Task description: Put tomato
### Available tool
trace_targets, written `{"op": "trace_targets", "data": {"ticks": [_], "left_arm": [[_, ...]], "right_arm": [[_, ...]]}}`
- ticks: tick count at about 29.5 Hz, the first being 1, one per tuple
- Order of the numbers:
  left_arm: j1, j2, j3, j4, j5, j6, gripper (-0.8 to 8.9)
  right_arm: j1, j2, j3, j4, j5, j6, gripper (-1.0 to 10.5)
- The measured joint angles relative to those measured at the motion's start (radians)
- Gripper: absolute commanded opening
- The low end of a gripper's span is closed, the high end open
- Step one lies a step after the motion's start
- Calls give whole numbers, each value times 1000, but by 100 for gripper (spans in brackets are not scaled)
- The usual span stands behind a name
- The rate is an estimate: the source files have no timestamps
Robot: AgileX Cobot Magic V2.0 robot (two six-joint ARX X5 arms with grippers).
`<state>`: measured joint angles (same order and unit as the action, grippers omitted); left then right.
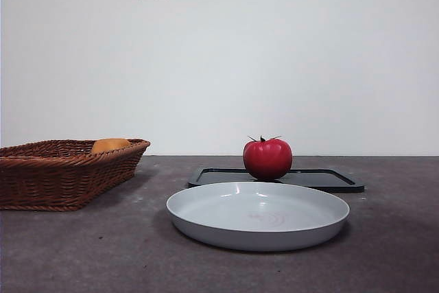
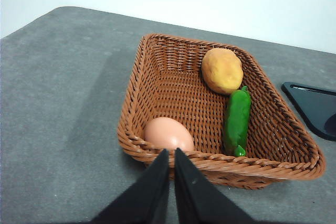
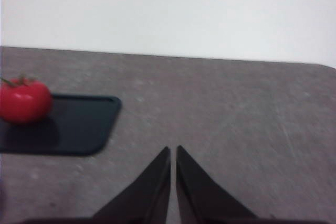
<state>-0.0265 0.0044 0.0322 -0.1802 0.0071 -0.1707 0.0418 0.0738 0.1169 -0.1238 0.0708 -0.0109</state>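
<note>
Evidently the tomato [image 1: 267, 158] sits on the black tray [image 1: 329, 179] behind the grey plate [image 1: 258, 215]; glossy, probably slippery and light, best gripped across its middle. Both end effectors, left [image 2: 171, 153] and right [image 3: 172, 150], are clenched empty.

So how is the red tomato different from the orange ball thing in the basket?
The tomato is shiny red, while the orange fruit is dull and yellow-orange. The tomato has a spiky green stem on top; the orange fruit shows none. The tomato sits on the black tray, but the orange fruit lies inside the wicker basket beside a green vegetable. Both are round, and no gripper is touching either.
</note>
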Motion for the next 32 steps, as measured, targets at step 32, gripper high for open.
{"op": "trace_targets", "data": {"ticks": [32], "left_arm": [[0, 0, 0, 0, -1, 0, 15]], "right_arm": [[-77, -69, -101, -43, -97, -19, 8]]}}
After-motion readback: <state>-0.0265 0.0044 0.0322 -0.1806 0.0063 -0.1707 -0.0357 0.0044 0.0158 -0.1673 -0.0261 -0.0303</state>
